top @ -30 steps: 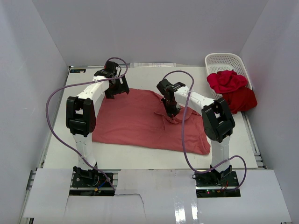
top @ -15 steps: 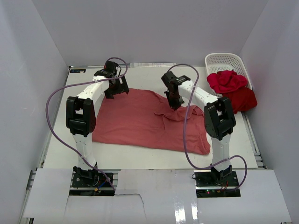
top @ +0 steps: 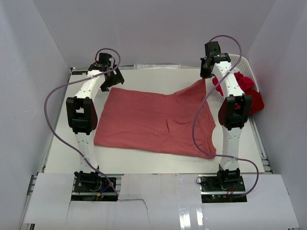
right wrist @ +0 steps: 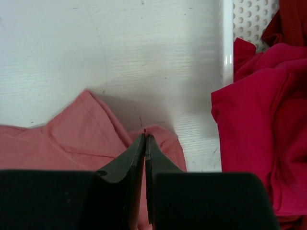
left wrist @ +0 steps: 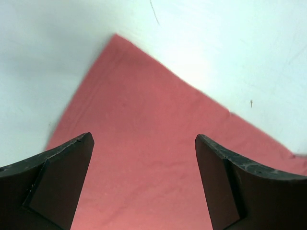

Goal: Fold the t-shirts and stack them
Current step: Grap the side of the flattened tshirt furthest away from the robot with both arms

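A dusty salmon-red t-shirt (top: pixel 148 122) lies spread across the table. My right gripper (top: pixel 207 73) is shut on a fold of its far right edge (right wrist: pixel 153 132) and holds that corner lifted toward the far right. My left gripper (top: pixel 110 81) is open and empty just above the shirt's far left corner (left wrist: pixel 144 124). A bright crimson t-shirt (top: pixel 232 82) and a darker red one (top: pixel 249 101) lie bunched at the right; the crimson one fills the right of the right wrist view (right wrist: pixel 259 105).
A white plastic lattice basket (top: pixel 230 62) stands at the far right corner, the two bunched shirts spilling from it. Its rim shows in the right wrist view (right wrist: pixel 227 43). White walls close in the table on three sides.
My right gripper has carried the shirt's edge from the shirt's middle up to the far right, unfolding it. My left gripper has shifted slightly left and back.
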Controlling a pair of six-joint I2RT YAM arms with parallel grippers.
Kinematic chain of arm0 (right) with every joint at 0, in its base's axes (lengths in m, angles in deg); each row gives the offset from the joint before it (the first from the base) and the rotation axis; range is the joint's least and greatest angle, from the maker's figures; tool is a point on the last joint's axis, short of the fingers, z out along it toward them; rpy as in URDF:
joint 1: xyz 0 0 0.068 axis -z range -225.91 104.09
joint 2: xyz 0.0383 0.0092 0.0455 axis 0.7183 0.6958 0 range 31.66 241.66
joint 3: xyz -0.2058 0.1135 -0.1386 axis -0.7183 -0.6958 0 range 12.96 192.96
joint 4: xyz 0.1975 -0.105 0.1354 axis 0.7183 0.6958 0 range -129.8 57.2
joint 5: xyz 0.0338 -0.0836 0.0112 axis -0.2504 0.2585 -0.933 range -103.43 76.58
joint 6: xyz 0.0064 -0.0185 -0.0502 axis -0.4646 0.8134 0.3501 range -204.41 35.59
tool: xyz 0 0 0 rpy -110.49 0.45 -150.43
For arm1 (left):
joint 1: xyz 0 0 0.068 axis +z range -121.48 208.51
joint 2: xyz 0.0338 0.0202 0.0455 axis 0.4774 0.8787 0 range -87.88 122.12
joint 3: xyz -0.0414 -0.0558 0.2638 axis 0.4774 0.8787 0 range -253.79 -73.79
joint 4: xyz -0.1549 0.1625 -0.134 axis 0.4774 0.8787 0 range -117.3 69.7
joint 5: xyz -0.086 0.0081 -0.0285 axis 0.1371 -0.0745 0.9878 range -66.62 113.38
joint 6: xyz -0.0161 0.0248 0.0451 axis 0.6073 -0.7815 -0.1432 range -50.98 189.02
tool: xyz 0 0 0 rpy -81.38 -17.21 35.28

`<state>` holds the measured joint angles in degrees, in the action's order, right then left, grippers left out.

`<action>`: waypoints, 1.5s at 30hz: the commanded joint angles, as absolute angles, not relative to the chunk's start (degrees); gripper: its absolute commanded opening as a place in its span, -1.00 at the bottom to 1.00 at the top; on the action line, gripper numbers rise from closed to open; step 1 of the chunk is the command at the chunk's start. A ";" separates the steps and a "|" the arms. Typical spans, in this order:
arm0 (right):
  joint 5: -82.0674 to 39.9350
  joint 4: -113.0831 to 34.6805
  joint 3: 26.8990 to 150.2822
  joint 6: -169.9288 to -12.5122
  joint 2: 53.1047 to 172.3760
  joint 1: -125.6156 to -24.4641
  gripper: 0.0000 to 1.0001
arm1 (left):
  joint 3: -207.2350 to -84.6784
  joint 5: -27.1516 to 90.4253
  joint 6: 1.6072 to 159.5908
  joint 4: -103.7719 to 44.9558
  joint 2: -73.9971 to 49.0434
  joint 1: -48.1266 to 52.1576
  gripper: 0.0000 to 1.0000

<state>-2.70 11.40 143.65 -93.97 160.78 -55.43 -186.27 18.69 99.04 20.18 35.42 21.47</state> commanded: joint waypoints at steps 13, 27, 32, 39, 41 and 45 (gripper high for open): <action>-11.05 1.52 136.27 -91.70 162.00 -54.61 -0.84 | -199.91 18.37 100.57 23.14 48.08 25.53 0.92; -11.49 -0.95 132.75 -91.17 160.51 -54.61 -0.85 | -206.24 18.80 101.10 22.18 53.79 26.67 0.77; -10.88 -0.86 132.49 -91.09 160.51 -54.61 -0.85 | -205.54 19.42 100.57 22.09 54.76 26.67 0.72; -10.79 -0.95 131.79 -91.00 160.42 -54.61 -0.85 | -205.71 20.21 100.22 21.92 56.43 26.67 0.53; -10.70 -0.95 131.52 -90.91 160.33 -54.61 -0.85 | -205.89 20.39 100.22 21.83 56.96 26.67 0.47; -10.79 -1.57 130.56 -91.00 160.07 -54.70 -0.85 | -206.24 20.56 99.96 21.83 57.49 26.67 0.31</action>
<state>-10.81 -0.12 131.19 -91.48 162.48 -54.67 -204.79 19.52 100.18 22.10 56.38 26.36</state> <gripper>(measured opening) 0.081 0.677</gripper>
